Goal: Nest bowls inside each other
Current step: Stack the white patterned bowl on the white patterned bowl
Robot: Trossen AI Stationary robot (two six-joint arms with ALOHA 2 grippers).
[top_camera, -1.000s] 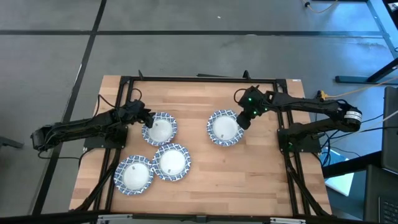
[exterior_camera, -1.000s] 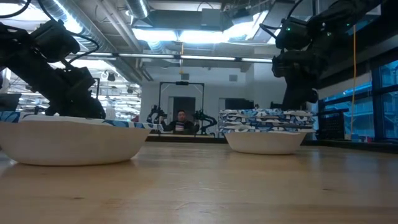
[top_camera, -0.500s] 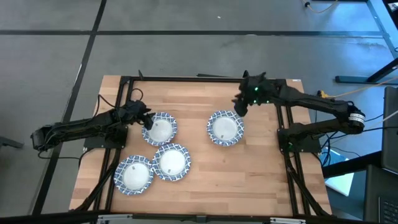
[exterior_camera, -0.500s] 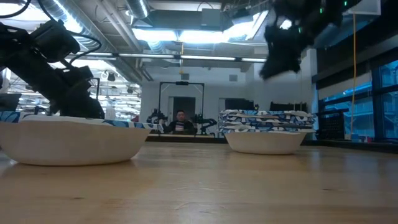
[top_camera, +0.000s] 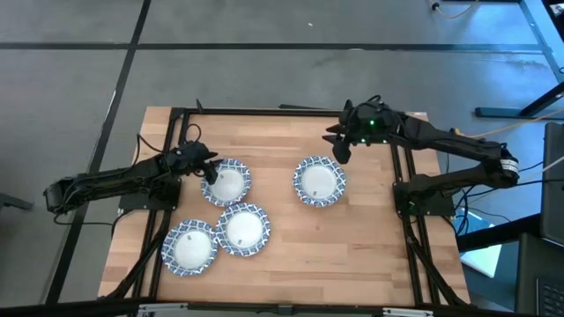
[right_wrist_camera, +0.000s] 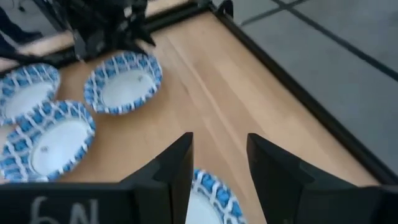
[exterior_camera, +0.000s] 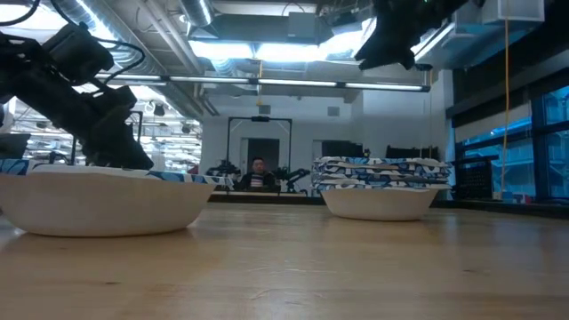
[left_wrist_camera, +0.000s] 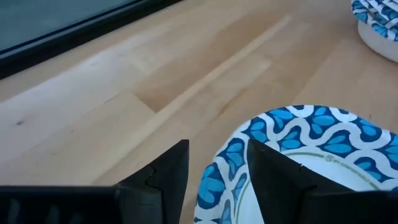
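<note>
A grey floor [top_camera: 264,53] (crossed by dark lines) surrounds the wooden table [top_camera: 282,211].

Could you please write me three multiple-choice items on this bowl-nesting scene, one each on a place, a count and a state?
1. Where is the left claw?
A. At the rim of the bowl nearest the left arm
B. Over the stack of bowls
C. Off the table

2. How many bowls or stacks show on the table from above?
A. Two
B. Four
C. Seven

3. What is the right claw doing?
A. Gripping a bowl
B. Raised and empty
C. Resting on the table

Answers: 1 A, its fingers straddle the rim of that bowl in the left wrist view. 2 B, three on the left and the stack of bowls on the right. 3 B, it hangs open above the stack in the low view.
</note>
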